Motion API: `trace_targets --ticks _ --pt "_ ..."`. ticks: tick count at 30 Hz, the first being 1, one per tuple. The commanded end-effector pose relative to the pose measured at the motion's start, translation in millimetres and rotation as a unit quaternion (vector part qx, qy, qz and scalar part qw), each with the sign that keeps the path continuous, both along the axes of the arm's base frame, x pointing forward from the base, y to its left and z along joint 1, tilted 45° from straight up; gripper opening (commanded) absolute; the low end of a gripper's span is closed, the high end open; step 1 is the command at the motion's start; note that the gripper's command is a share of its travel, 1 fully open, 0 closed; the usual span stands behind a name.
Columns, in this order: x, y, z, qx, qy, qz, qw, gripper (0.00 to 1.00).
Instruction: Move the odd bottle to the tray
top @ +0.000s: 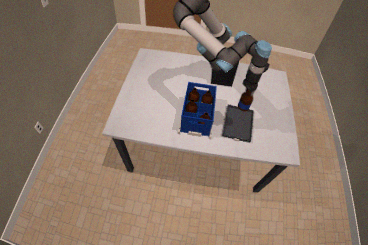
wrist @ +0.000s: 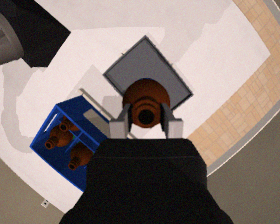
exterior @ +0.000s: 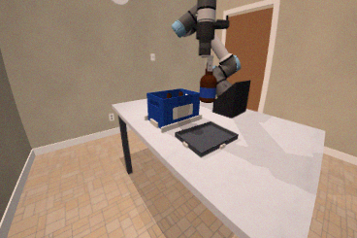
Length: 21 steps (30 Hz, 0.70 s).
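My gripper (top: 248,90) (exterior: 210,68) (wrist: 146,112) is shut on the neck of a brown bottle (top: 245,101) (exterior: 208,89) (wrist: 146,90) with a blue label. The bottle hangs upright in the air, near the tray's rear edge in the top view. The dark grey tray (top: 238,125) (exterior: 206,138) (wrist: 145,57) lies flat with nothing standing on it. The blue crate (top: 196,127) (exterior: 159,111) (wrist: 75,104) holds the other four bottles, among them one bottle (top: 194,95) at the back left and one (top: 205,118) at the front right. Neck differences are too small to tell.
The crate stands beside the tray with a narrow gap between them. Pale strips (exterior: 181,123) lie along the crate's foot. The black stand (top: 223,75) (exterior: 232,100) of the arm is behind the crate and tray on the white table (top: 150,119) (exterior: 272,164).
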<state>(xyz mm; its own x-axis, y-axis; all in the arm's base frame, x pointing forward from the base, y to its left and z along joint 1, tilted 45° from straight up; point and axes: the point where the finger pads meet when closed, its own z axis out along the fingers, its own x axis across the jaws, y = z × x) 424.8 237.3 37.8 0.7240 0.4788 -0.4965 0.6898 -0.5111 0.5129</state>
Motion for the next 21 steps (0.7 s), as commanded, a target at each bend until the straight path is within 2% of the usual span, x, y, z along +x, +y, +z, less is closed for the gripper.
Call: trace_targets --ticks 1,21 --pt "0.7 5.1 -1.9 0.002 -0.003 0.000 1.000 0.00" --pt "-1.2 10.7 -7.8 0.002 -0.002 0.000 1.000 0.00"
